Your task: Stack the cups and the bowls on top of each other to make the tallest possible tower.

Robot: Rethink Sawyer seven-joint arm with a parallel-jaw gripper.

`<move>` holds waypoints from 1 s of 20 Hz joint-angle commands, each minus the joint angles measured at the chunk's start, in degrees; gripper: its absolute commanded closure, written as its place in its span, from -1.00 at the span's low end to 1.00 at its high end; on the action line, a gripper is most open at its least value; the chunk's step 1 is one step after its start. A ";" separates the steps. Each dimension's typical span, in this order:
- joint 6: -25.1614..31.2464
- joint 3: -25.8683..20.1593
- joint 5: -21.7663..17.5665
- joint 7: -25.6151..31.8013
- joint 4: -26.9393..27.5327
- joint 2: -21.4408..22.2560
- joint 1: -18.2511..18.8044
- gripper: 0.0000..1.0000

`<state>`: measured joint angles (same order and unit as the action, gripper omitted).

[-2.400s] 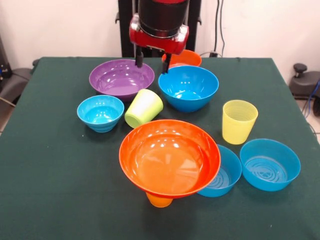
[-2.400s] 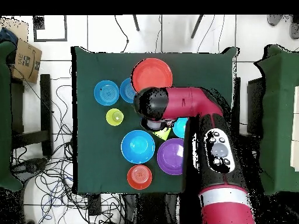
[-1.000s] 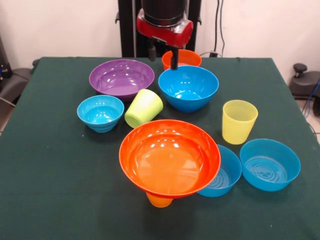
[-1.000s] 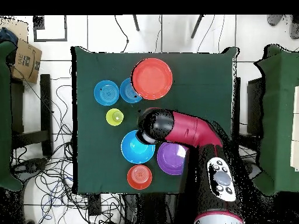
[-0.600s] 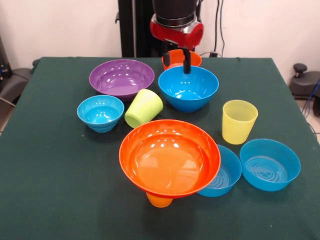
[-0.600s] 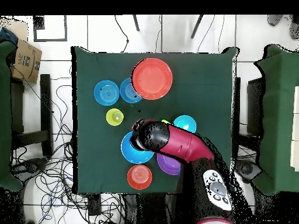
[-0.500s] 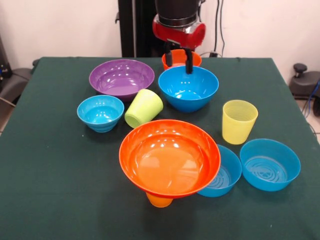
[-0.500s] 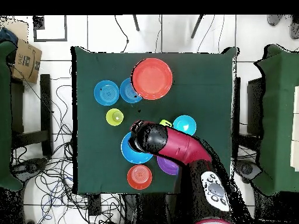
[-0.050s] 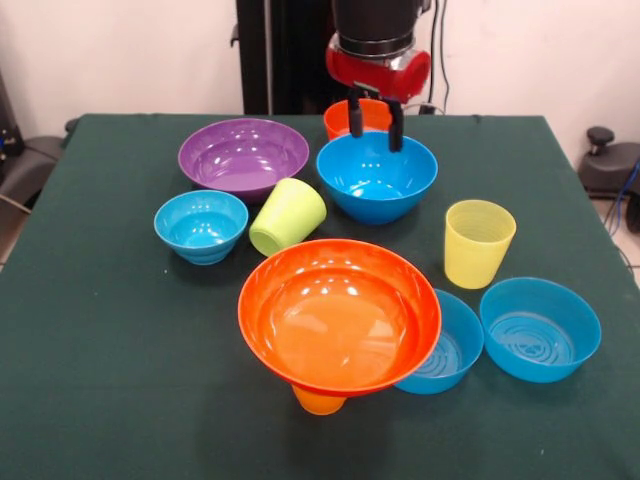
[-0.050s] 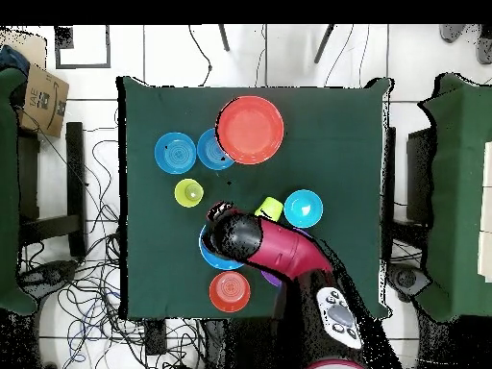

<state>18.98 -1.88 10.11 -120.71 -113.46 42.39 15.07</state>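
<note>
My gripper (image 9: 375, 120) is open and hangs over the far rim of the large blue bowl (image 9: 377, 175). Nothing is between its fingers (image 9: 396, 127). The small orange bowl (image 9: 365, 114) stands just behind it. The large orange bowl (image 9: 340, 315) rests on an upright orange cup (image 9: 319, 402) near the front. The lime green cup (image 9: 288, 215) lies on its side, and the yellow cup (image 9: 479, 242) stands upright. In the overhead view the arm's end (image 10: 235, 233) covers most of the large blue bowl (image 10: 208, 252).
The purple bowl (image 9: 243, 152) and the small blue bowl (image 9: 201, 225) are at the left. Two medium blue bowls (image 9: 447, 345) (image 9: 540, 328) sit at the front right, one tucked under the orange bowl's rim. A green cloth (image 9: 110, 330) covers the table.
The gripper moved rightward in the front view, from the purple bowl's rim to above the large blue bowl's far rim. It stayed open. No cup or bowl moved.
</note>
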 commanded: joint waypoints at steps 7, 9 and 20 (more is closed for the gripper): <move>-19.85 -0.95 6.20 -20.05 -3.51 -7.64 -5.23 -1.00; -20.45 -0.32 6.57 -20.35 -3.11 -8.20 -5.76 -1.00; -12.00 7.16 8.78 -20.12 -0.14 -8.99 -11.88 -1.00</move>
<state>0.15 3.08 15.08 -131.15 -115.04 36.37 6.59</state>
